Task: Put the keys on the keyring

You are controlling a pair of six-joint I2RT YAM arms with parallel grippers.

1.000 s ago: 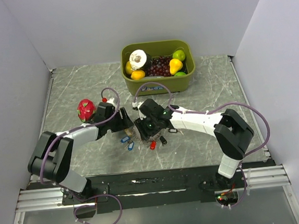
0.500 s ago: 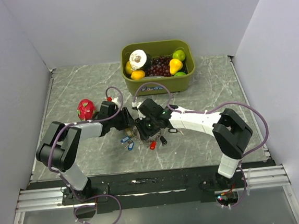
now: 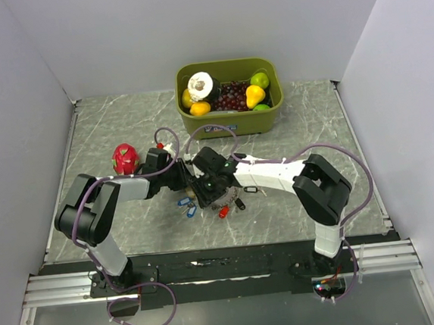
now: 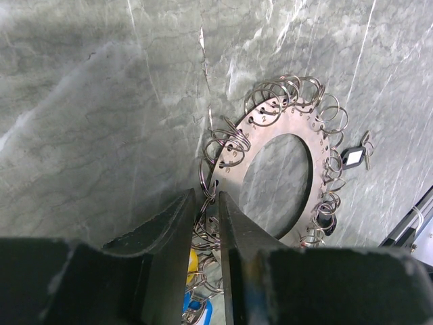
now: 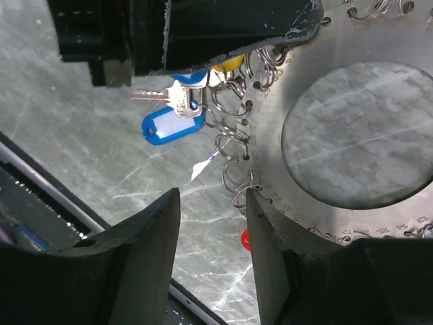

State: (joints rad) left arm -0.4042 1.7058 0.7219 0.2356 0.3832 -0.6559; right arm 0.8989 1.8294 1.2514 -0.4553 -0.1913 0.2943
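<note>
Over the last second my left gripper has moved in to the keyring and narrowed from wide apart to a slit. One wire loop at the ring's rim now lies in that slit; whether the pinch is firm I cannot tell. My right gripper has shifted slightly left. Its jaws stand apart, straddling the rim loops, and clamp nothing that I can see. Judgement: the ring is being steadied at its rim from one side only, which must come before any key can be threaded; no threading has begun. The ring lies flat at mid-table, under both grippers. The keys lie just beside it on the near side: blue, red and black heads. A blue key sits close against the loops; I cannot tell whether it is hooked on. Clearance: the two grippers are almost touching, so any sideways move risks contact. The bin stands behind the ring, and the red fruit lies near my left forearm. Bare table lies open to the right.
</note>
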